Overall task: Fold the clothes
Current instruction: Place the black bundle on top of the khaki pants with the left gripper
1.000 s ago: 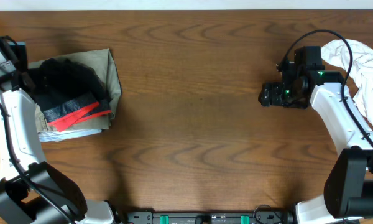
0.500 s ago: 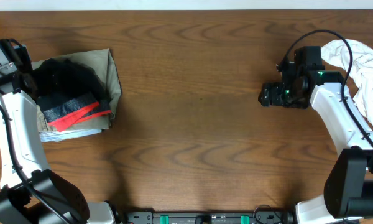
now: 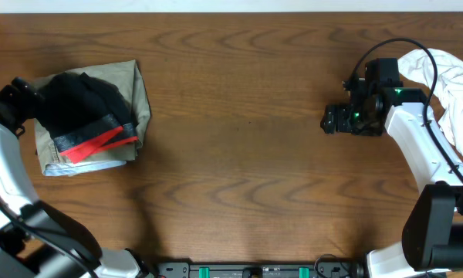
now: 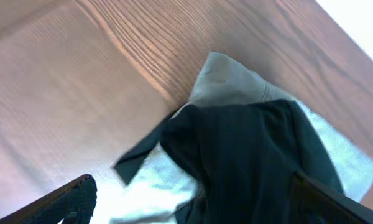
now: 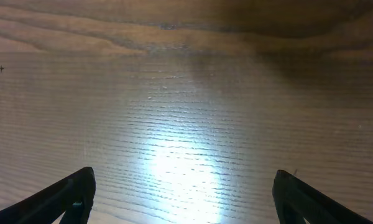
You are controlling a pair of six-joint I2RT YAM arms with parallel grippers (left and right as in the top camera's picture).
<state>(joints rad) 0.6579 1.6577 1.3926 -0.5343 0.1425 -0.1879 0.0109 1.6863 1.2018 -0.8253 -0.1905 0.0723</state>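
My left gripper (image 3: 21, 91) hangs open beside leggings (image 3: 81, 100) stacked on trousers (image 3: 141, 96), seemingly done; my right gripper (image 3: 328, 120), open too, waits near the crumpled white garment (image 3: 457, 93).

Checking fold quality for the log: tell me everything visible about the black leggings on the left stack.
The black leggings are a loosely folded, rumpled bundle of soft matte fabric, topmost on the stack at the left of the table. Their grey waistband, edged coral-red, lies toward the robot's side, with the red trim slanting unevenly. They rest on the khaki trousers, and a pale garment shows beneath. In the left wrist view one black flap sticks out sideways.
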